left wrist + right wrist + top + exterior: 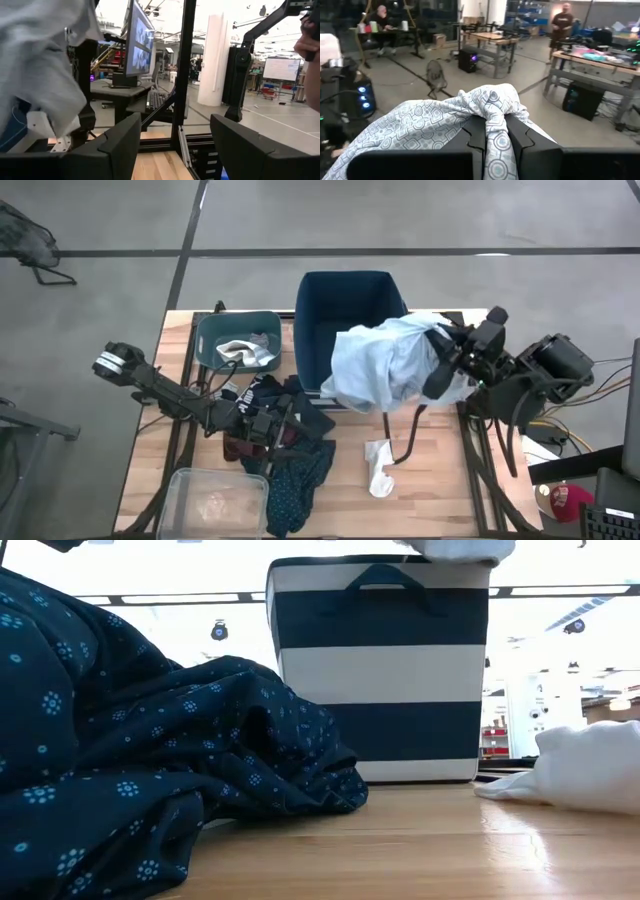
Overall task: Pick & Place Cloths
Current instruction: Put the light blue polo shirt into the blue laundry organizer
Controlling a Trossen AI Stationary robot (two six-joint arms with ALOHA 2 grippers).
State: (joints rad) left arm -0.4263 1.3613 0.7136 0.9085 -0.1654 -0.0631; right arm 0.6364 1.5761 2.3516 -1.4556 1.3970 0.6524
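Observation:
My right gripper [437, 365] is raised at the table's right and shut on a pale blue-grey patterned cloth [385, 365]. The cloth spreads over the right side of the navy bin [345, 300]. My left gripper [290, 423] stands open above a heap of dark cloths, among them a navy patterned one [150, 760]. Nothing shows between its fingers [120, 145]. A white cloth [378, 467] lies flat on the table in front of the bin. My right gripper pinches a gathered bunch of the pale blue-grey cloth [492, 107] between its two fingers [470, 140], which point about level. Several folds are caught in the bunch. The rest hangs slack below and beside the fingers, and part of it [460, 548] lies on the navy bin's top rim.
A teal bin [212, 330] with a light cloth in it stands at the far left of the table. A clear bin [180, 480] sits at the near left corner. Bare wood lies near the front right. People and desks show in the room beyond.

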